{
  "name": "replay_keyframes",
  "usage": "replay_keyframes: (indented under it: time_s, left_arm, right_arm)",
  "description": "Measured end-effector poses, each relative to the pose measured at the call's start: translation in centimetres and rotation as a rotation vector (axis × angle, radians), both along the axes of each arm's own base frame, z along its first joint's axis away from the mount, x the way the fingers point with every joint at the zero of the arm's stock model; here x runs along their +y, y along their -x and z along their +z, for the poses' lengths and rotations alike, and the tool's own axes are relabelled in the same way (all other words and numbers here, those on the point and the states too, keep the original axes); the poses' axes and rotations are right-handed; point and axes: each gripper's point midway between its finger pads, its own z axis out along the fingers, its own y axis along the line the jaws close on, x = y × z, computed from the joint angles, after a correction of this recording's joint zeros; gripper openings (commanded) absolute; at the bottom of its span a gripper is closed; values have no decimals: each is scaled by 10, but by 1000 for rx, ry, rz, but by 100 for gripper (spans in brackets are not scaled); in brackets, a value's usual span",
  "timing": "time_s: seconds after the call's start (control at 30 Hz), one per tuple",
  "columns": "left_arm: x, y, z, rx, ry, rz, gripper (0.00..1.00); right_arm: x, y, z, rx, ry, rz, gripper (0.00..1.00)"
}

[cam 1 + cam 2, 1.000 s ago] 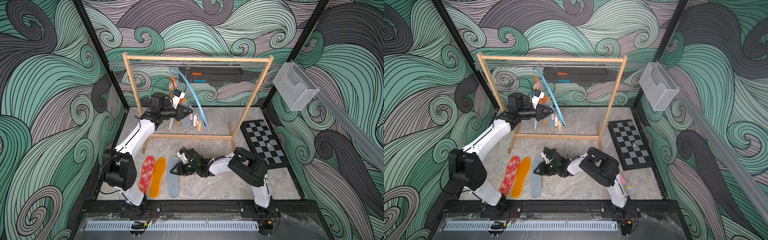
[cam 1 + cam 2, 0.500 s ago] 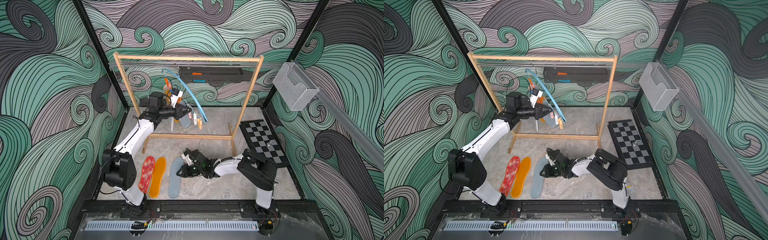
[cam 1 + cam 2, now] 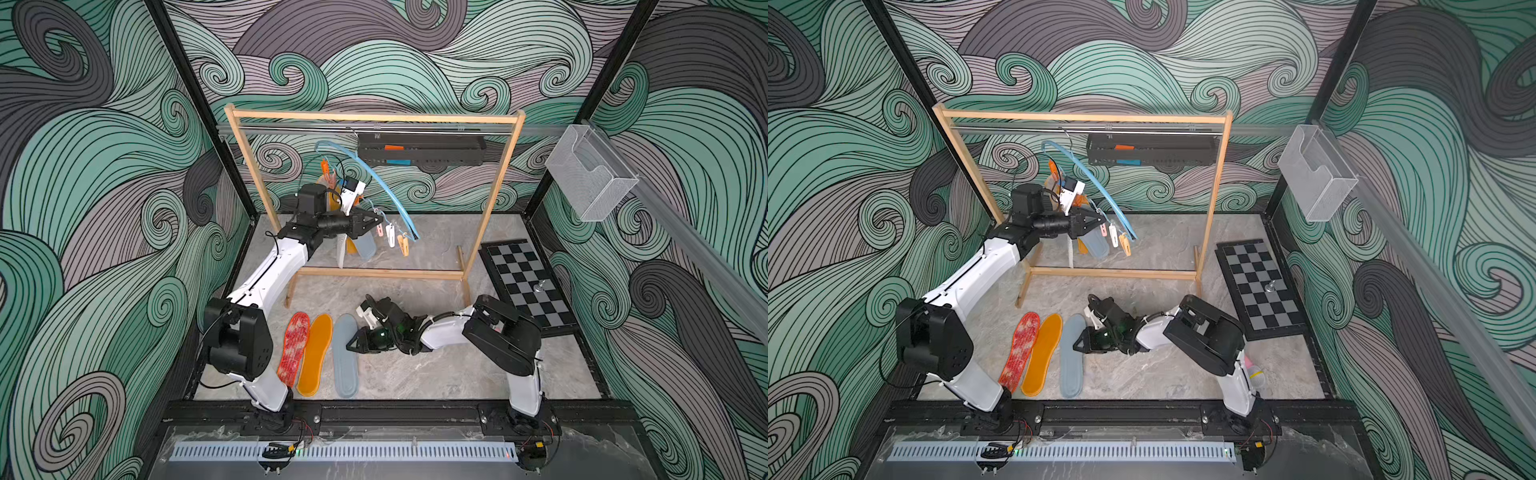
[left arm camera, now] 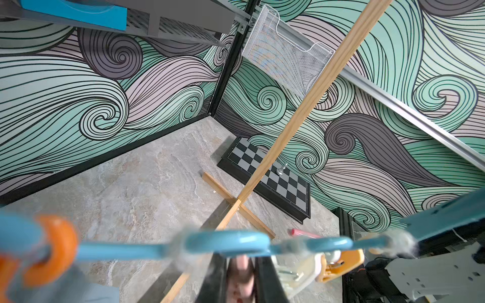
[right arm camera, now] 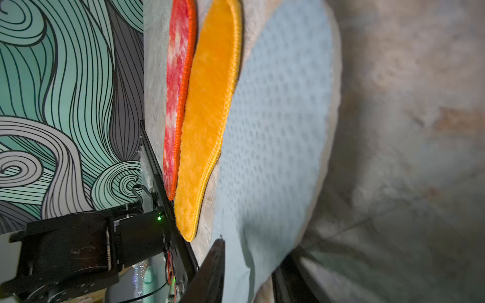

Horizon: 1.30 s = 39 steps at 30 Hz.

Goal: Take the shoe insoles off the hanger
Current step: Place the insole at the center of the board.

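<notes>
The left claw (image 3: 376,217), pressed together on a pink clip (image 4: 240,267) of the light blue hanger (image 3: 376,179), needs to move to the other clips to free the hanging insoles (image 3: 365,249), while the right claw (image 3: 353,341), spread over the laid grey-blue insole (image 3: 345,368), should lift straight without dragging it.
</notes>
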Motion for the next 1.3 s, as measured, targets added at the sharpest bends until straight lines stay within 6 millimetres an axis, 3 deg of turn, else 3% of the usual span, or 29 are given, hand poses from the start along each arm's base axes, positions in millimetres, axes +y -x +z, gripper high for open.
replay_keyframes:
  time_s: [0.3,0.47,0.67,0.83,1.13,1.3]
  left_arm:
    - [0,0,0,1,1,1,3]
    - [0,0,0,2,1,1,3]
    - [0,0,0,5,2,2,3]
    - [0,0,0,5,2,2,3]
    - [0,0,0,4,2,1,3]
    - [0,0,0,4,2,1,3]
  right_arm:
    - [-15,5,3,-37,18,3,44]
    - [-26,14,0,-46,27,20,35]
    - [-21,26,-3,-39,21,60,25]
    - [-5,36,-5,-27,5,102,23]
    - [4,41,-5,-7,-23,119,28]
    - [-15,39,0,-41,-16,108,36]
